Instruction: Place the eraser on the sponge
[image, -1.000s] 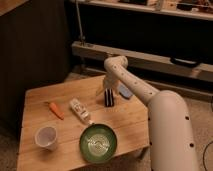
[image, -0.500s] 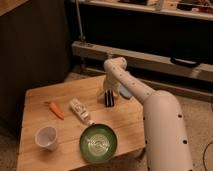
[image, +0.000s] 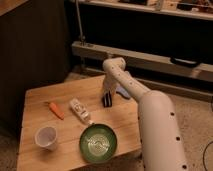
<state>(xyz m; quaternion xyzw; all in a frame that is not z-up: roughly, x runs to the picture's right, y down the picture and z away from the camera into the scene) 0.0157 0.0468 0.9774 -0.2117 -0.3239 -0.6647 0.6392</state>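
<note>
I have the white arm (image: 150, 117) reaching from the lower right of the camera view, up over the far side of the pale wooden surface (image: 45, 95). It then bends straight down, so the hand (image: 107, 96) points at the boards near the far edge.

Right at the tip of the hand is the eraser (image: 106, 103), a narrow black rectangular block with a thin pale stripe. The hand is directly over it and at least touching it, and the block looks to be on the surface or barely off it. Its long axis seems to run away from the camera, so I see it foreshortened. I cannot tell from here whether the hand is open or closed, or whether it has a grip on the eraser.

The sponge (image: 123, 92), a small flat light-blue pad with rounded edges, lies just beside the hand, toward the right of the view and slightly farther back. The arm covers part of it. The eraser is not on it.

What matters for the move is that short sideways offset, from the eraser toward the pad. I judge the eraser needs a firm hold, a small lift, a short carry in that direction, and a level set-down, since the block is longer than the pad and could tip off.

An orange carrot (image: 56, 110), a white tube-like bottle (image: 80, 111), a round green bowl (image: 81, 145) and a white cup (image: 46, 137) sit nearer the camera, well apart from that path.
</note>
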